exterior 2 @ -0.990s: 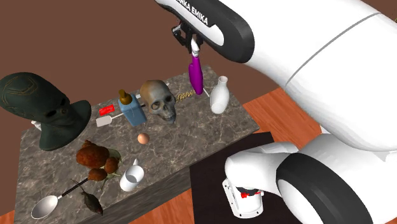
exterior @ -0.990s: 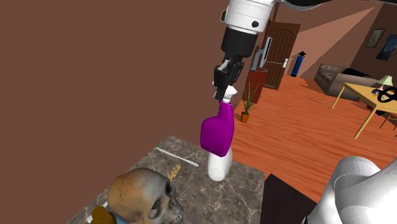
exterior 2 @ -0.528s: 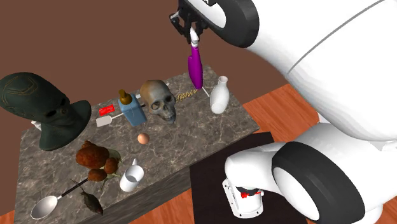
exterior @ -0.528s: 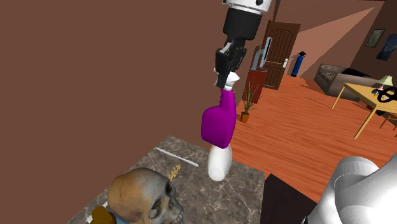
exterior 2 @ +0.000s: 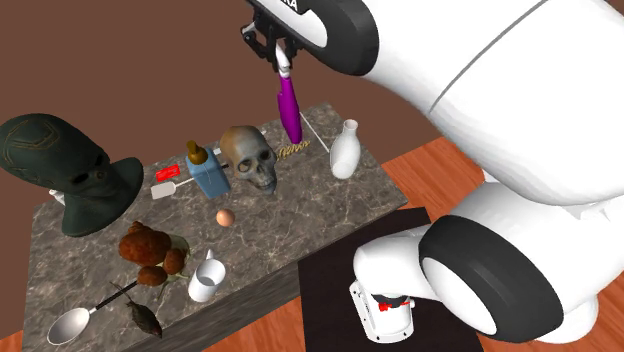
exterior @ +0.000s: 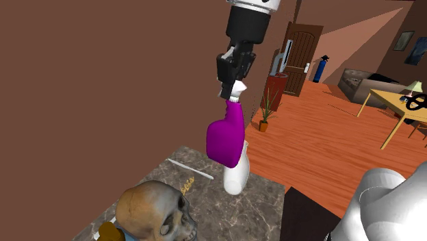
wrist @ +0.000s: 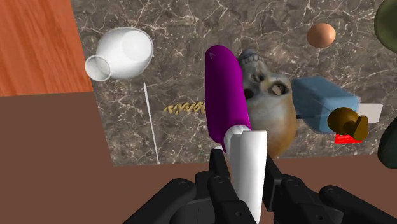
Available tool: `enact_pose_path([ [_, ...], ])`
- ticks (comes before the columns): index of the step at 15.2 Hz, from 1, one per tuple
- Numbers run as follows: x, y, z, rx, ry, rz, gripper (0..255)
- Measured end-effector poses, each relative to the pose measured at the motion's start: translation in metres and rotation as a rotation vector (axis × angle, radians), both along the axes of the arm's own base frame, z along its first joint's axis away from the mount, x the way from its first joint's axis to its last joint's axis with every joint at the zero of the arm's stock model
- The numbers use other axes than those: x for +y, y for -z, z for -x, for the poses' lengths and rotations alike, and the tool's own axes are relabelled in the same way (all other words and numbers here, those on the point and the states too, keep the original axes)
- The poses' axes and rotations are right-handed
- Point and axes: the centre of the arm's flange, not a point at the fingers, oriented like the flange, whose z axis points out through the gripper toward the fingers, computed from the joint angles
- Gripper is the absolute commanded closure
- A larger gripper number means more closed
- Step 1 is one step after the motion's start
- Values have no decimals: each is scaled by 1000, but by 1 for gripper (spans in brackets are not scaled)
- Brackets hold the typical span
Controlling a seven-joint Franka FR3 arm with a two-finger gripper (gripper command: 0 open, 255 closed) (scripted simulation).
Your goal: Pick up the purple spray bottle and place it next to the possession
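A purple spray bottle (exterior: 226, 140) with a white nozzle head hangs in the air above the marble table's (exterior: 263, 205) far end. My black gripper (exterior: 231, 74) is shut on the white head from above. In the second exterior view the gripper (exterior 2: 281, 52) holds the bottle (exterior 2: 290, 108) above and just behind the skull (exterior 2: 250, 157). Seen from the wrist, the gripper (wrist: 245, 167) clasps the white head, and the purple body (wrist: 224, 95) points down at the table beside the skull (wrist: 273, 114).
A white vase (exterior 2: 345, 150) stands at the table's corner, with a gold spiral (exterior 2: 292, 150) and a thin white stick (wrist: 151, 124) near it. Further along are a blue bottle (exterior 2: 207, 175), an egg (exterior 2: 225, 217), a dark head bust (exterior 2: 70, 170), a white mug (exterior 2: 207, 282) and a spoon (exterior 2: 72, 323).
The gripper has carried the bottle upward and toward the shoulder view's left, away from the vase and nearer the skull. The table's objects have not moved.
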Motion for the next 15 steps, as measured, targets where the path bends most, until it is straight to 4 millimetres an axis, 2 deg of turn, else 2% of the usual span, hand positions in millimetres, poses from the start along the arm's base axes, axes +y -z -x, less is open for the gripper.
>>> enact_pose_path([
  [15,179,86,14,0,-1,1,255],
])
